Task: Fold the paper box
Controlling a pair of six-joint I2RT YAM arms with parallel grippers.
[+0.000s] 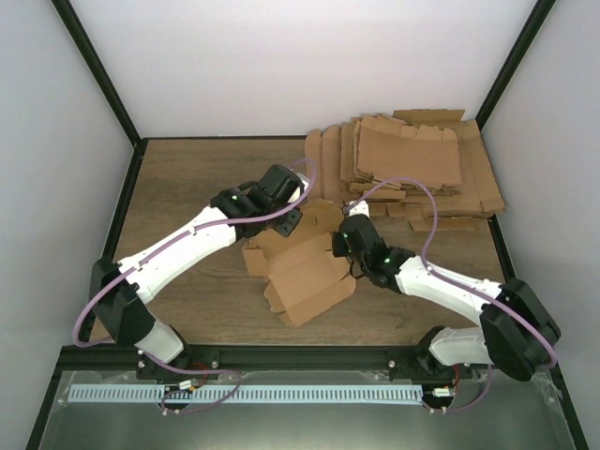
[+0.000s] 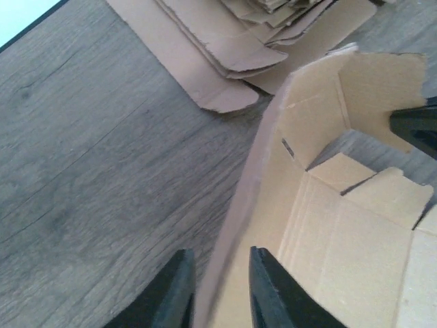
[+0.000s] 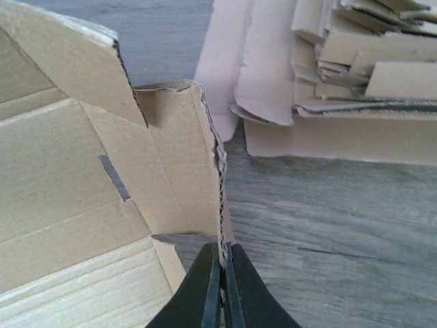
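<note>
The paper box (image 1: 305,277) lies partly folded at mid-table, its flaps spread toward the near edge. In the left wrist view, one raised wall of the paper box (image 2: 328,225) stands between my left gripper (image 2: 217,256) fingers, and the jaws are parted with a gap on both sides of the cardboard. My left gripper (image 1: 291,220) is at the box's far left corner. My right gripper (image 3: 223,249) is shut on the corrugated edge of the paper box (image 3: 75,178), holding an upright wall. The right gripper (image 1: 349,234) is on the box's far right side.
A pile of flat brown cardboard blanks (image 1: 412,164) lies at the back right, just beyond the box. It also shows in the wrist views as the blanks (image 2: 225,41) and the blanks (image 3: 341,68). Bare wooden tabletop (image 1: 187,187) extends to the left.
</note>
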